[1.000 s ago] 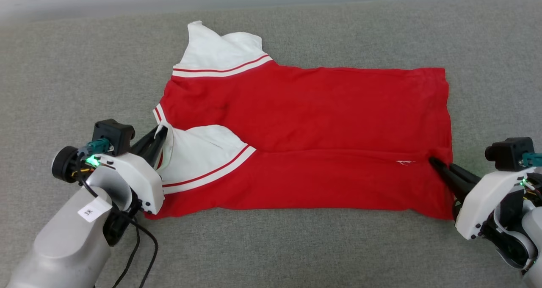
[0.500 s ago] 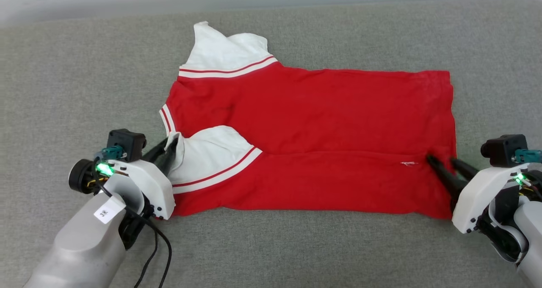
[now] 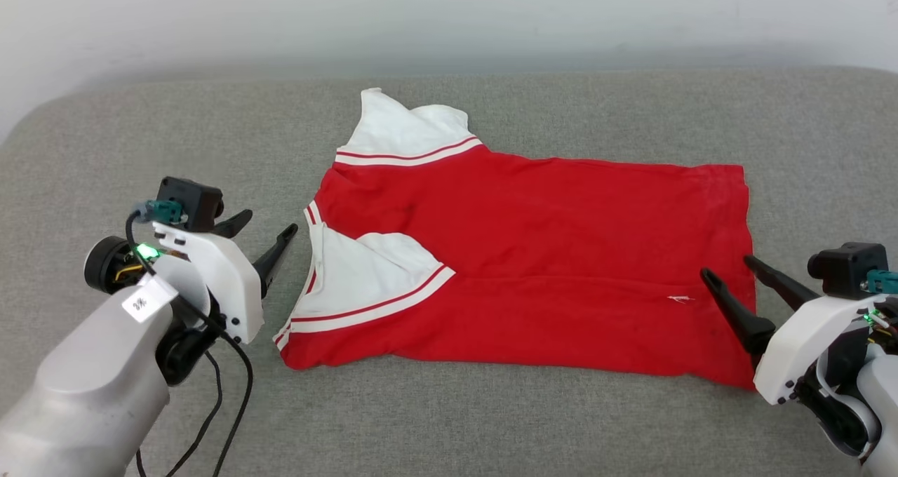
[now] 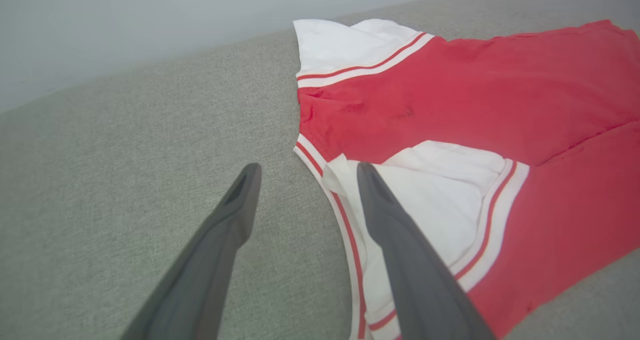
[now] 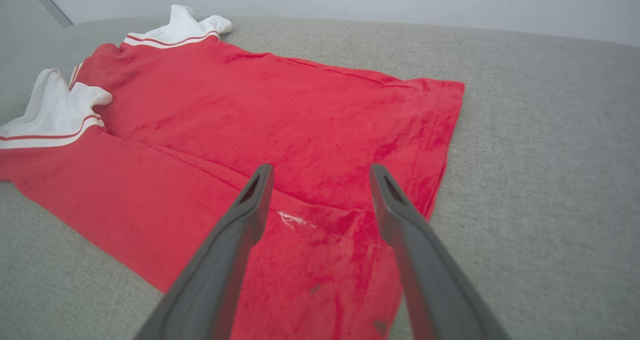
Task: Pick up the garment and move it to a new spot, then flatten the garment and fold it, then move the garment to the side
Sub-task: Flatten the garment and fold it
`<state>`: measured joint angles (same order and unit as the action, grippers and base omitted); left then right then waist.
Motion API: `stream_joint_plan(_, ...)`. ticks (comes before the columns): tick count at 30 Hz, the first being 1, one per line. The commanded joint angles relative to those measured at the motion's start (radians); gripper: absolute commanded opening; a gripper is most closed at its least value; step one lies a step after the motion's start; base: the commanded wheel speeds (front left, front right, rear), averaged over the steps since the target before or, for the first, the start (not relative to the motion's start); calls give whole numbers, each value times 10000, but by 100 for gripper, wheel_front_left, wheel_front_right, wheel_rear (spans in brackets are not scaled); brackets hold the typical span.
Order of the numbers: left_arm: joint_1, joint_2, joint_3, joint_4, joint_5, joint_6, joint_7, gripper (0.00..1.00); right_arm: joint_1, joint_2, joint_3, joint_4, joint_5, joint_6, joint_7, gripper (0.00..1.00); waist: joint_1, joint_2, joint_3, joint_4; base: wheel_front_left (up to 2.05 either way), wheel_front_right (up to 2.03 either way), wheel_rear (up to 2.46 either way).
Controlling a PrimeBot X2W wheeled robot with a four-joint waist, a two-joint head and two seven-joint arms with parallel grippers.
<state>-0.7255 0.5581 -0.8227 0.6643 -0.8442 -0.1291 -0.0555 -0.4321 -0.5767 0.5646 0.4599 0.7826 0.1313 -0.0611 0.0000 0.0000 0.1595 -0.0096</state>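
Grey cushion is taking up most of the scene, and the shirt is lying flat mid-cushion with its near side folded over. Left gripper is hanging wide open just left of the shirt, gripping nothing. Right gripper is gaping open over the shirt's right edge, also empty.

L gripper: jaws wide, empty, just off garment collar end, not touching. R gripper: jaws wide, empty, fingers over garment hem end, pointing inward.
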Motion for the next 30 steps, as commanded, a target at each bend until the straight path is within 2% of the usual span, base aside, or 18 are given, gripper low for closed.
stream_joint_plan(1,-174,145,-125,-195,-307,-6,536,100,182,81,-84,-41,-55,-12,34,100,0,0,-155,56,0,0,0)
stream_joint_plan(11,-696,899,-1002,-1416,-2160,-7,5240,100,516,354,-468,-281,-401,-12,287,100,0,0,-438,6,0,0,0)
stream_joint_plan(17,-839,1085,-1656,-1647,-2524,-8,7152,100,547,484,-587,-449,-511,-12,476,100,0,0,-354,-124,0,0,0)
stream_joint_plan(22,-755,1029,-1913,-1363,-2710,6,7926,100,447,579,-653,-553,-564,-12,595,100,0,0,-128,-275,0,0,0)
stream_joint_plan(30,-433,654,-2113,-890,-2924,2,7970,100,302,727,-633,-606,-647,-12,705,100,0,0,264,-459,0,0,0)
